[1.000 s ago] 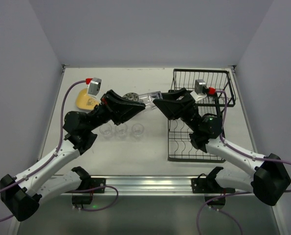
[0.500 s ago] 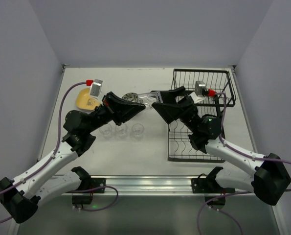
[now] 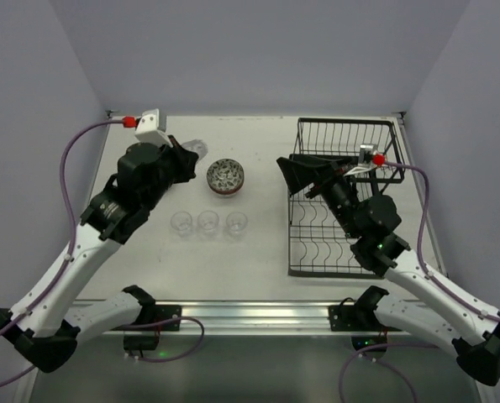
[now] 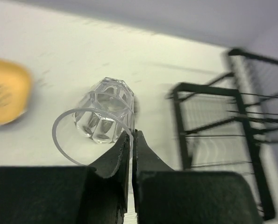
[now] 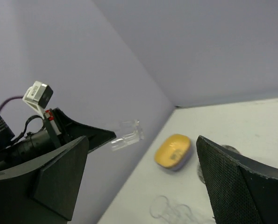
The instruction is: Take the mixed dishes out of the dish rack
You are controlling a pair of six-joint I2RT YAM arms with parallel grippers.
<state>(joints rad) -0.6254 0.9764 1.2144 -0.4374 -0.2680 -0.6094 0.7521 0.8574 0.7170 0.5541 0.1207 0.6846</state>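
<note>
Pinching a clear glass (image 4: pixel 106 116) by its rim, left gripper (image 4: pixel 131 140) is closed tight, glass aloft over table (image 3: pixel 258 243). Right gripper (image 3: pixel 290 175) wide open, empty, by dish rack (image 3: pixel 347 122).

I can read no text, label, brand or number on any of my feeds. One marking is a dark motif on the yellow plate (image 4: pixel 5 91), at nine o'clock in the left wrist view, too blurred to make out.
</note>
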